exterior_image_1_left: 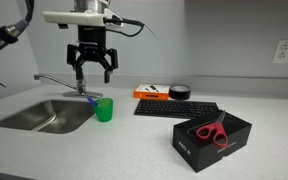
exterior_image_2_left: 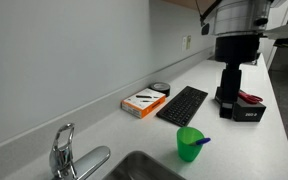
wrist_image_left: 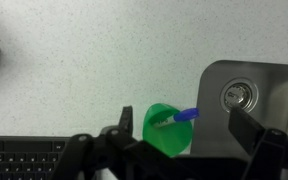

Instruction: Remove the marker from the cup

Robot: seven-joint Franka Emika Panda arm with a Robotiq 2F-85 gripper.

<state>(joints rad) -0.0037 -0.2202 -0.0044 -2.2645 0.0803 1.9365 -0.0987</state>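
Far left in an exterior view: steel sink [exterior_image_1_left: 39, 115] w/ faucet [exterior_image_1_left: 64, 80] at its back edge. Next, on the tabletop [exterior_image_1_left: 84, 150] just beside the sink's rim, the cup [exterior_image_1_left: 104, 109] stands upright. The marker [exterior_image_1_left: 91, 98] is in it, tilted, blue end poking over the rim toward the sink. The fingers [exterior_image_1_left: 108, 66] hang above the cup, well clear of it, spread apart, holding nothing. Further right, not in play: orange box [exterior_image_1_left: 151, 92], roll of black tape, keyboard [exterior_image_1_left: 176, 108], then a black box [exterior_image_1_left: 199, 140] w/ red scissors [exterior_image_1_left: 213, 132] at its top.

Key relation, wrist view: the marker [wrist_image_left: 187, 114] sits below and between the two fingers [wrist_image_left: 117, 130]. Seen from above, its long axis runs approx along the line joining them, i.e. the same way they close.

My read: closing as-is would catch it end-on or hit the cup wall. Prob. needs a wrist turn so the pads cross the shaft, then a straight drop onto the exposed blue end. The lift should follow the tilt, else the cup, which looks like light plastic, may tip toward the sink.
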